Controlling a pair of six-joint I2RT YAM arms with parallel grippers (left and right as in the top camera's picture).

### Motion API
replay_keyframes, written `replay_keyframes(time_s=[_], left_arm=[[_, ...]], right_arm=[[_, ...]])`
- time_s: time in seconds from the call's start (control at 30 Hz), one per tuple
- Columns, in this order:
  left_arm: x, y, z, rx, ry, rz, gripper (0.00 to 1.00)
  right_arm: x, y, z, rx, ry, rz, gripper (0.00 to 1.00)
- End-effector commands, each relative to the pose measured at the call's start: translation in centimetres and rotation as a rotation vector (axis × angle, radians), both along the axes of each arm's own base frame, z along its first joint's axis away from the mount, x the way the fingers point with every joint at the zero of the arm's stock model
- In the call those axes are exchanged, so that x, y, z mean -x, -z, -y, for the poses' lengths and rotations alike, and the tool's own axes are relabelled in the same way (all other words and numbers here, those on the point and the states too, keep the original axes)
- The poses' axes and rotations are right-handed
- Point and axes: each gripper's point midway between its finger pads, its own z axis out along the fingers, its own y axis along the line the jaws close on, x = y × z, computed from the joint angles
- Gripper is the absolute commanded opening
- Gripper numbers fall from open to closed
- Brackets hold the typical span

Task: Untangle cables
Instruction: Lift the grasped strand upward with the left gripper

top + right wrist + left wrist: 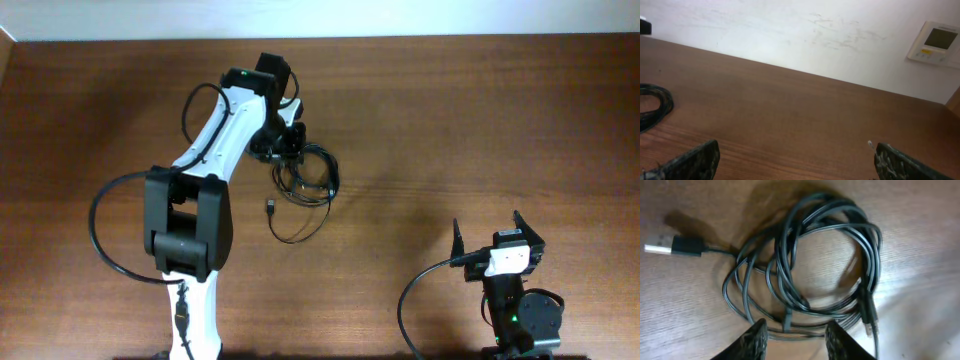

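The cables (310,185) lie as a tangled coil of thin black cords on the wooden table, with a USB plug (271,207) sticking out at the lower left. In the left wrist view the coil (805,265) fills the frame, the USB plug (675,246) at the left and a small plug (869,320) at the right. My left gripper (290,150) hangs just over the coil's upper edge; its fingers (794,339) are open with strands below the tips, not clamped. My right gripper (490,232) is open and empty, far right; the coil's edge (652,105) shows in its view.
The left arm (205,190) stretches from the front edge up to the coil. The right arm's base (520,310) sits at the front right. A wall with a white thermostat (935,42) lies beyond the table's far edge.
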Motion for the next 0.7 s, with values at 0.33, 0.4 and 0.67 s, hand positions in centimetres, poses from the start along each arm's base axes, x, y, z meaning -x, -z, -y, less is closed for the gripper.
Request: replay_keyframes(time_s=[0.33,0.4,0.67], left_arm=[[0.1,2.5,0.8,0.054,-0.048,0.020,0.28],[0.3,2.5,1.1,0.052,-0.038,0.018,0.33],[0.5,1.5,3.3,0.002,0.063,0.086,0.13]], right_arm=[[0.1,0.0,-1.3,-0.388,-0.047,-0.032,0.99],[0.4,-0.6,-2.9,-0.437,-0.141,-0.045,0.98],[2.2,-11.5,-3.1,-0.448,-0.147,-0.092,0.99]])
